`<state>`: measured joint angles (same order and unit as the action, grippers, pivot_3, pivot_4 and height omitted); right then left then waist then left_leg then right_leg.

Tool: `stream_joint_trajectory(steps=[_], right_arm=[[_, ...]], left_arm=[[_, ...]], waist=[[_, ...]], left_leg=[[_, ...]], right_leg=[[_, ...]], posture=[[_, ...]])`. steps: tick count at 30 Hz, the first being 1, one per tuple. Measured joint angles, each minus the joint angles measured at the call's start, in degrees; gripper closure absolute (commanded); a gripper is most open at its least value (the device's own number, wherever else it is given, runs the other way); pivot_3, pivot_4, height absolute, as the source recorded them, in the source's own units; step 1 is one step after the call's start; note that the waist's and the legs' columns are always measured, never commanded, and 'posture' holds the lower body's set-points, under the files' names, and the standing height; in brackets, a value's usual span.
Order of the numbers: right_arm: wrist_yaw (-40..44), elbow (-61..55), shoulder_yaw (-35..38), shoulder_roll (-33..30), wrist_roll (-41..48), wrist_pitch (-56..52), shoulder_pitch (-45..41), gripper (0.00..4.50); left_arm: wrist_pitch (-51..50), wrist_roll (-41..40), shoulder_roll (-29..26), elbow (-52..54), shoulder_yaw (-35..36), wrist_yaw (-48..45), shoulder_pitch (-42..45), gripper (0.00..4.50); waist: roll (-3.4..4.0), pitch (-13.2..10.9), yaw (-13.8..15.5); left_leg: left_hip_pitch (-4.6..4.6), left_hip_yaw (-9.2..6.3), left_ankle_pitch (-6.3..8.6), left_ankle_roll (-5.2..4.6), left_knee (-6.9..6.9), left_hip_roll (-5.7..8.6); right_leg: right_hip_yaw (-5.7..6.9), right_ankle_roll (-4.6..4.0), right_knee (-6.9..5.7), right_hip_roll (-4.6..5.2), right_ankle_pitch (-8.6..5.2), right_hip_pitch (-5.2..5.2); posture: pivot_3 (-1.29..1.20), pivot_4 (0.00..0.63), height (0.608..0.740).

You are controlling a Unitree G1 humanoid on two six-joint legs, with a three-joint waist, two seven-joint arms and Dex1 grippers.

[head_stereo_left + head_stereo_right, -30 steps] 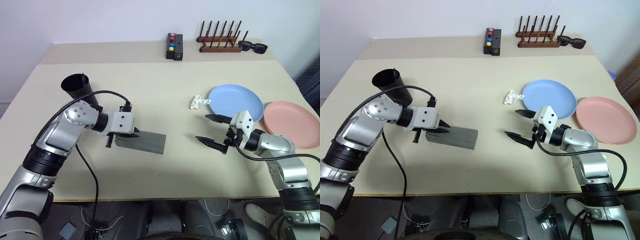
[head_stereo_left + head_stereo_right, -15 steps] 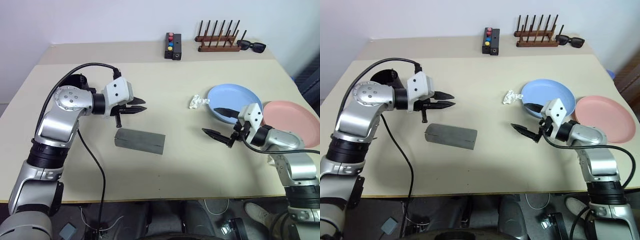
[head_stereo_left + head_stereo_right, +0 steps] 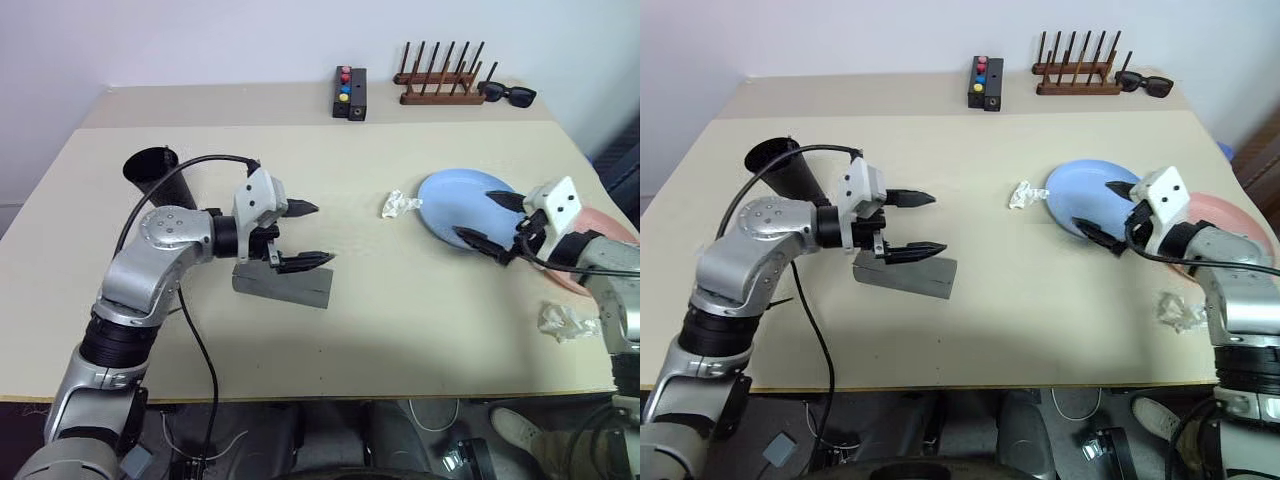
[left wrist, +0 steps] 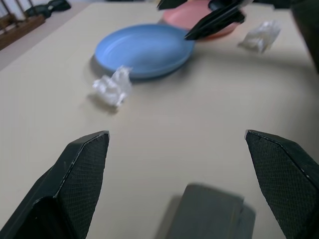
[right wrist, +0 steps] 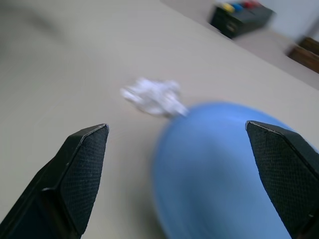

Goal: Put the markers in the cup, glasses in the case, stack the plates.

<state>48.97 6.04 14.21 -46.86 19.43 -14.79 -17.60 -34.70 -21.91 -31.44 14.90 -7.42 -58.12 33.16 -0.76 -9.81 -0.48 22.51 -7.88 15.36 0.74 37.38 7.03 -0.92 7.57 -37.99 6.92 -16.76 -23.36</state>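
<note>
Your tabletop point(image 3: 330, 350) carries everything, and the layout says most of the job is still ahead of you. The two plates sit at the right edge: the blue plate point(image 3: 455, 200) lies flat a little in from that edge, and the pink plate point(image 3: 590, 225) is beside it, right against the edge and mostly hidden by your right arm. They lie side by side, not stacked, so that step is still left. Your right gripper point(image 3: 490, 222) hangs over the blue plate's near rim with its fingers spread wide and nothing between them, which reads as lining up for a grab at a plate.

The cup point(image 3: 160, 175) stands toward the left edge, tilted in the head views, behind your left arm. You cannot see into it from here, so whether the markers are inside cannot be told; none lies loose on the tabletop.

The case point(image 3: 285, 285) lies flat near the middle, somewhat toward the front-left, with its flap down. The glasses are on the table surface at the back, just right of the wooden rack, not in the case. Your left gripper point(image 3: 305, 235) hovers just above the case, fingers wide apart and empty, one over it and one higher.

Smaller bits: a crumpled white scrap point(image 3: 400, 204) just left of the blue plate, and a second scrap point(image 3: 565, 322) near the front-right corner.
</note>
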Motion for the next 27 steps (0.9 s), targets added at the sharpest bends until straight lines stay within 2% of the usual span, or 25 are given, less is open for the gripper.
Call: stream_joint_trajectory(steps=[6, 13, 21, 27], right_arm=[[-3.32, 6.16, 2.18, -4.25, -2.42, -2.18, -1.38, 0.0], [-6.59, 1.2, 5.23, -8.96, -3.38, -13.61, 4.64, 0.0], [-6.25, -6.59, 10.96, -10.56, -1.25, -24.34, 12.2, 0.0], [-6.63, -6.98, 11.56, -10.52, -1.36, -24.58, 14.41, 0.0]], left_arm=[[0.3, -0.01, 5.48, -0.25, -2.91, 3.22, -0.04, 0.05], [-1.04, -1.13, 12.6, -0.33, -5.68, 6.49, 1.47, 0.05], [-0.29, -0.33, 14.14, -3.66, -9.08, 6.32, 3.1, 0.05], [3.7, 2.88, 14.63, -8.33, -11.74, 5.64, 4.61, 0.05]], waist=[[0.0, 0.0, -0.03], [0.02, 0.01, 0.55], [0.04, 0.02, 1.21], [0.03, 0.02, 1.26]], left_leg=[[0.0, 0.03, 0.0, 0.0, -0.02, 0.0], [0.01, 0.08, 0.01, -0.01, 0.02, 0.0], [-0.01, 0.14, 0.01, -0.02, 0.05, -0.01], [-0.02, 0.14, 0.01, -0.02, 0.04, 0.0]], right_leg=[[-0.01, 0.0, 0.01, 0.0, 0.0, -0.01], [-0.04, 0.0, 0.02, 0.01, 0.0, -0.01], [-0.07, 0.0, 0.01, 0.0, 0.0, 0.02], [-0.07, 0.0, 0.02, 0.0, 0.0, 0.03]], posture=[[0.0, 0.15, 0.74], [0.0, 0.15, 0.74], [0.0, 0.15, 0.74], [0.0, 0.15, 0.74]])
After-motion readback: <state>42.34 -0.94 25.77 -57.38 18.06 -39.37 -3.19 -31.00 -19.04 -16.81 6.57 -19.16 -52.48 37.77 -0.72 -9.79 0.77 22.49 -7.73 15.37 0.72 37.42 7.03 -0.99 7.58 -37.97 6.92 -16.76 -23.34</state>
